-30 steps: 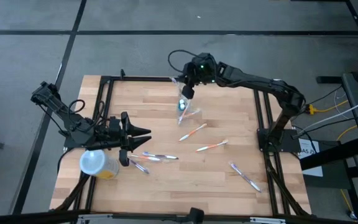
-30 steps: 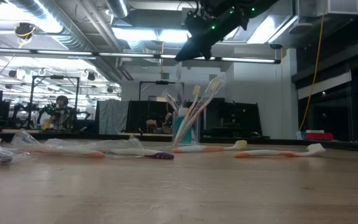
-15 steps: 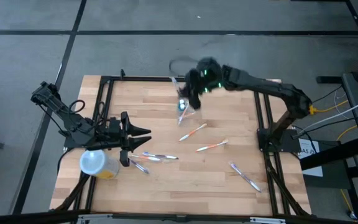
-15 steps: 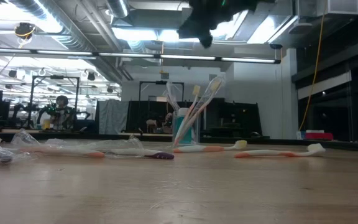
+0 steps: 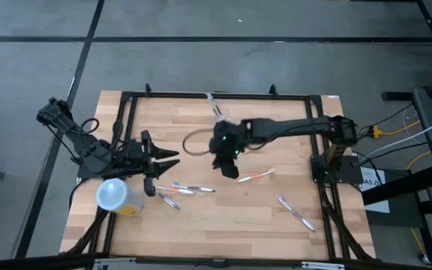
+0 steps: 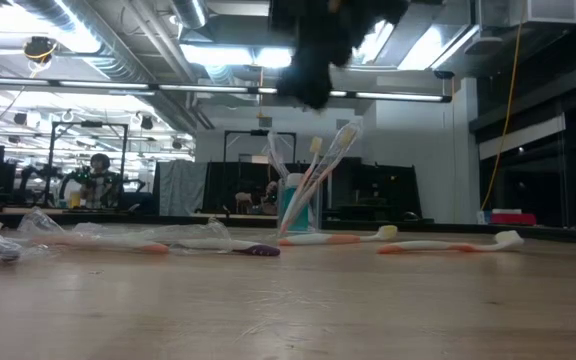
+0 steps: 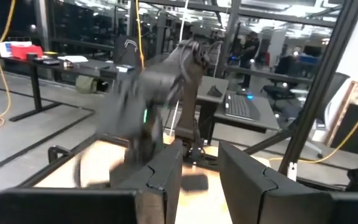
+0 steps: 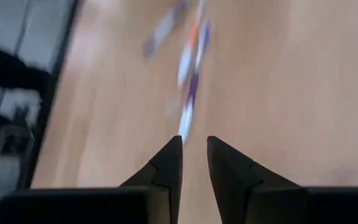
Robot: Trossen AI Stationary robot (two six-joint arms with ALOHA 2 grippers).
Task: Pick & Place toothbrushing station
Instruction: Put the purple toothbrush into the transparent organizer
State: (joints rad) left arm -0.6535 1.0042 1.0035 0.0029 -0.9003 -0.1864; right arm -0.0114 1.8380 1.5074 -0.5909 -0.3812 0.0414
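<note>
The toothbrushing station, a small clear cup with several toothbrushes standing in it, stands on its base on the wooden table, toward the far side. In the high view my right arm covers most of it. My right gripper hovers over the table's middle, above loose toothbrushes. Its fingers are a narrow gap apart and hold nothing, and it shows blurred high up in the low view. My left gripper waits open and empty at the table's left.
Loose toothbrushes lie on the table: an orange-and-white one, purple ones and a packaged one. A yellow tub with a pale round lid stands at the near left. A wrapped toothbrush stands in the cup near the far edge.
My right gripper has swung from above the station at the far edge toward the table's near side. It is now over the table's middle. The station and its brushes have stayed in place.
</note>
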